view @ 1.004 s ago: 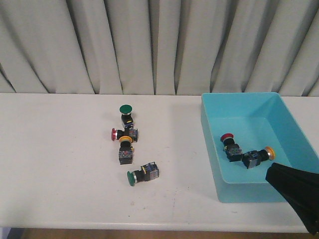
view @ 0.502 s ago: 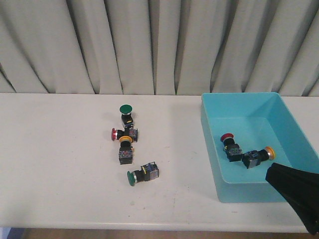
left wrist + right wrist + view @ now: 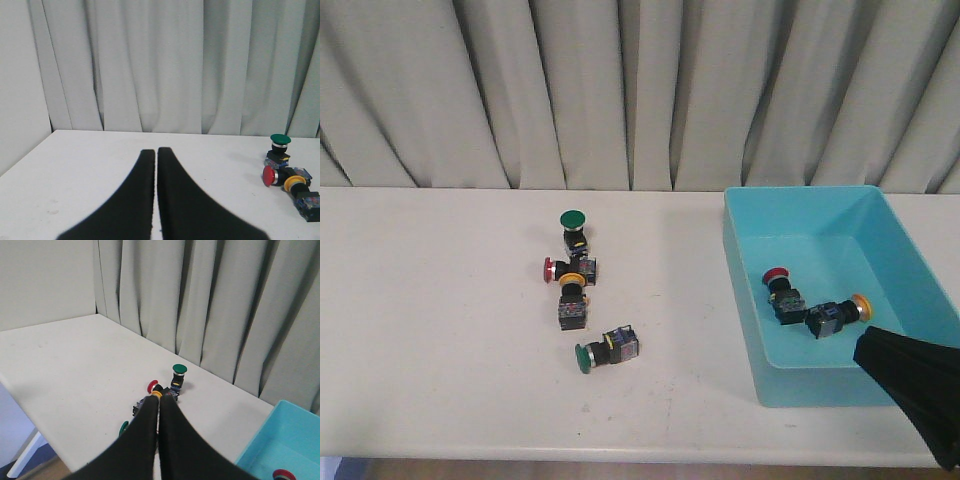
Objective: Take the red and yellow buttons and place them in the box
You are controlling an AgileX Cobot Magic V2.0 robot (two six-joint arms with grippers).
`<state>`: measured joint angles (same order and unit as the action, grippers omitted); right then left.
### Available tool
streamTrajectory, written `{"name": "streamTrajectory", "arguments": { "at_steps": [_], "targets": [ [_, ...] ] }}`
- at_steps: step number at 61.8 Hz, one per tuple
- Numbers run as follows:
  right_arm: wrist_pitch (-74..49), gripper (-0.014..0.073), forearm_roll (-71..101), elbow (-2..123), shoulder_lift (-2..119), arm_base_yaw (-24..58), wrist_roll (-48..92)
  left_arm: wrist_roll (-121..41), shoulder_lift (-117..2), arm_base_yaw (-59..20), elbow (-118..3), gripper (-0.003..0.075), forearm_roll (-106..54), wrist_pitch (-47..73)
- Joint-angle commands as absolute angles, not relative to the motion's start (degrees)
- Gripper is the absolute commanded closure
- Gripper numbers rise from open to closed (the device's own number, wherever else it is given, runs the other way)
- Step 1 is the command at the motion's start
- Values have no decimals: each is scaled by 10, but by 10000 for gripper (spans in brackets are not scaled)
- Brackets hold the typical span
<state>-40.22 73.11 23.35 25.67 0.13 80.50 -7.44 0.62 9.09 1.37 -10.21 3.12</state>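
On the white table, a red button (image 3: 549,269) lies on its side, touching a yellow button (image 3: 572,281). In the left wrist view the red button (image 3: 268,176) and the yellow button (image 3: 294,182) sit at the right edge. The turquoise box (image 3: 744,300) stands at the right. It holds another red button (image 3: 776,276) and another yellow button (image 3: 861,305). My right gripper (image 3: 866,352) is shut and empty, high by the box's near right corner. In its wrist view the right gripper (image 3: 159,401) points toward the button cluster. My left gripper (image 3: 153,150) is shut and empty over bare table, left of the buttons.
A green button (image 3: 571,220) stands upright just behind the red and yellow pair. A second green button (image 3: 584,357) lies on its side nearer the front edge. Grey curtains hang behind the table. The table's front edge runs close below the box.
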Motion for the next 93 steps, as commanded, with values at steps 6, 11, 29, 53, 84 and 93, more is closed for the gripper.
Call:
{"name": "streamTrajectory", "arguments": {
  "at_steps": [6, 11, 29, 53, 84, 93],
  "targets": [
    [-434, 600, 672, 248, 229, 0, 716, -73, 20, 92, 33, 727, -106, -8],
    [-433, 600, 607, 248, 200, 0, 632, -73, 20, 92, 33, 727, -106, -8],
    [-265, 600, 300, 248, 90, 0, 267, -73, 20, 92, 33, 727, -106, -8],
    [-117, 600, 31, 93, 27, 0, -18, -73, 20, 92, 33, 727, -106, -8],
    [9, 600, -6, -18, -11, 0, -15, -73, 20, 92, 33, 727, -106, -8],
    [9, 600, -6, -18, -11, 0, -15, -73, 20, 92, 33, 727, -106, -8]
  ]
}}
